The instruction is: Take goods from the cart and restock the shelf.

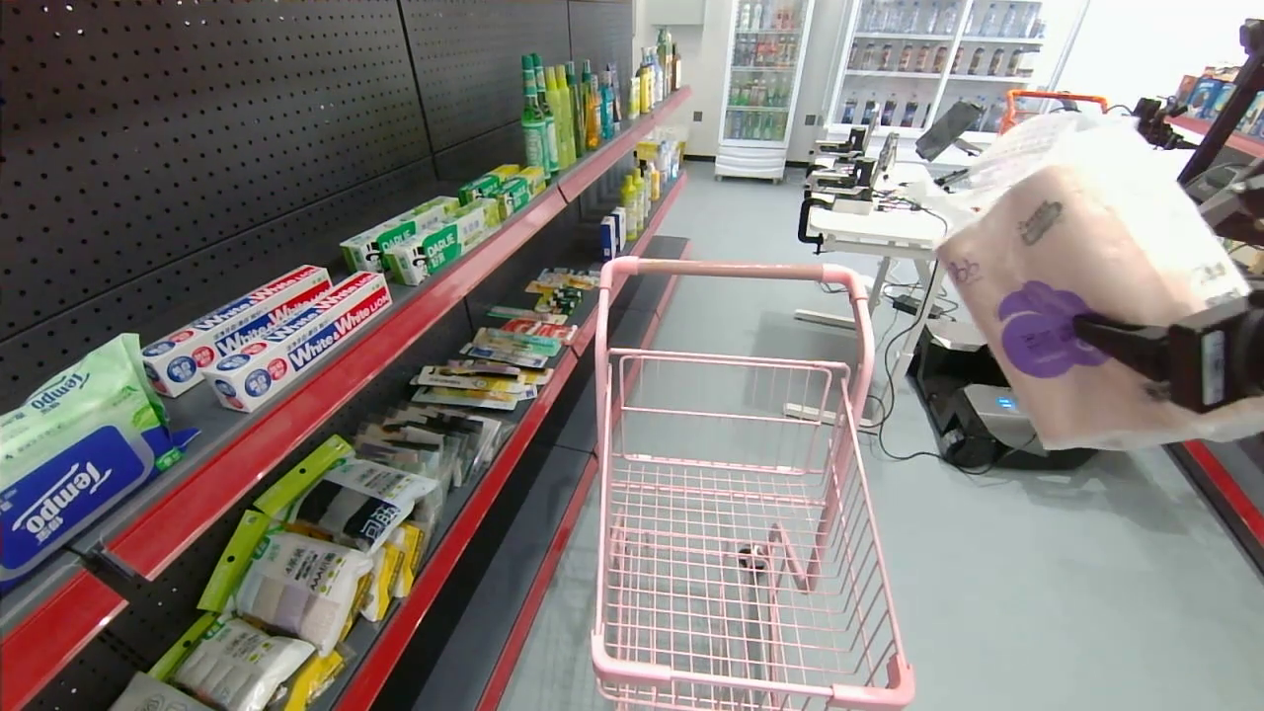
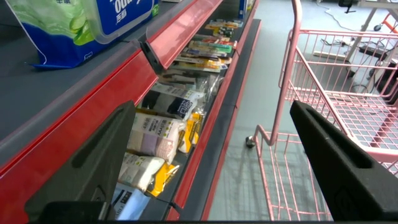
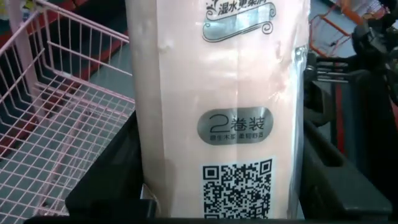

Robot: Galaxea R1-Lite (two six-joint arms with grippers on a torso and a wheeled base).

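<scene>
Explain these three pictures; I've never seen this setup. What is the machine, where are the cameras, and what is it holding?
It is a two-armed robot on wheels in a shop aisle. The large picture comes from its head, looking down at a pink cart beside a red-edged shelf of toothpaste boxes and wipes. The other two come from cameras on its wrists. The right arm's jaws are shut on a wrapped pack of paper rolls, held up right of the cart. The left arm's jaws stand open, holding nothing, near the shelf's edge.
</scene>
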